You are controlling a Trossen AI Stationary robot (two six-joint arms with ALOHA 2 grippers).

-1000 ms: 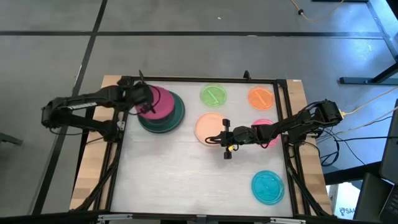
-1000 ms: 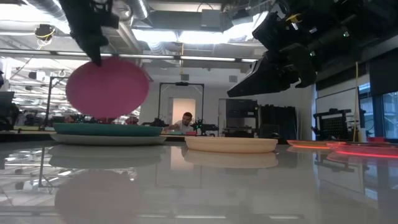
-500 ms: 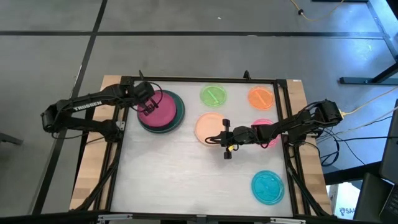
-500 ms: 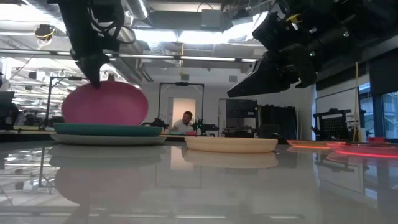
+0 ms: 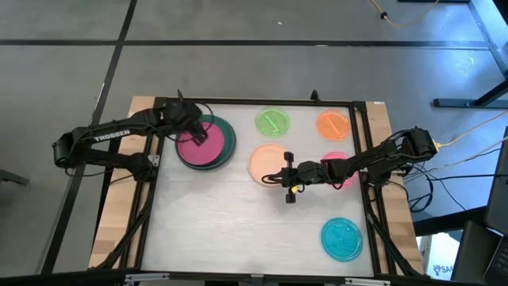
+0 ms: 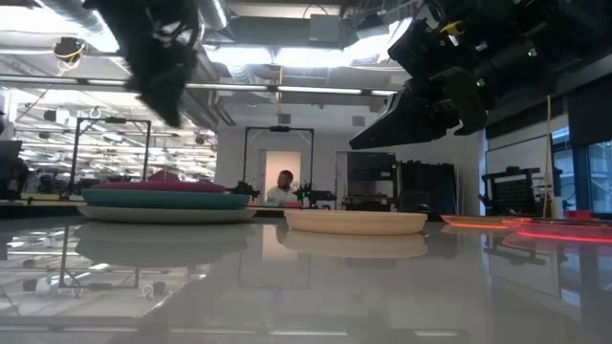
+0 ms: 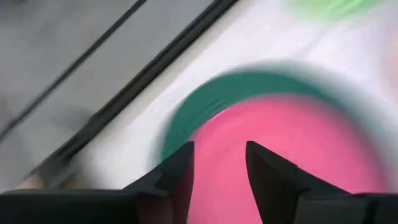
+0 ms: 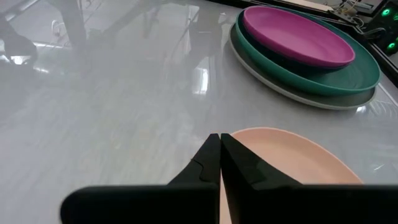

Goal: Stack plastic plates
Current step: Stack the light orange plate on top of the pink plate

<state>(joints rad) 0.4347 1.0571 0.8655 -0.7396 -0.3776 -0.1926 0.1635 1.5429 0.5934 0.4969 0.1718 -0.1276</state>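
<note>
At the table's far left a pink plate [image 5: 208,148] lies flat in a dark teal plate [image 5: 228,141], which sits on a grey plate [image 8: 292,92]. My left gripper [image 5: 195,135] hangs open well above the pink plate [image 7: 298,155], touching nothing. A peach plate [image 5: 262,161] rests on the table at mid-table. My right gripper [image 5: 268,178] is shut and held above the peach plate's near-right part [image 8: 292,158], clear of it in the low view.
A green plate [image 5: 272,121] and an orange plate [image 5: 333,124] lie along the far edge. A magenta plate [image 5: 340,169] lies partly under my right arm. A cyan plate [image 5: 342,238] sits near the right front. Bare table lies at the near left.
My left gripper has lowered the pink plate, which hung tilted on edge from its fingers, onto the teal plate. It has then opened and let go. The pink plate now lies flat in the teal plate.
</note>
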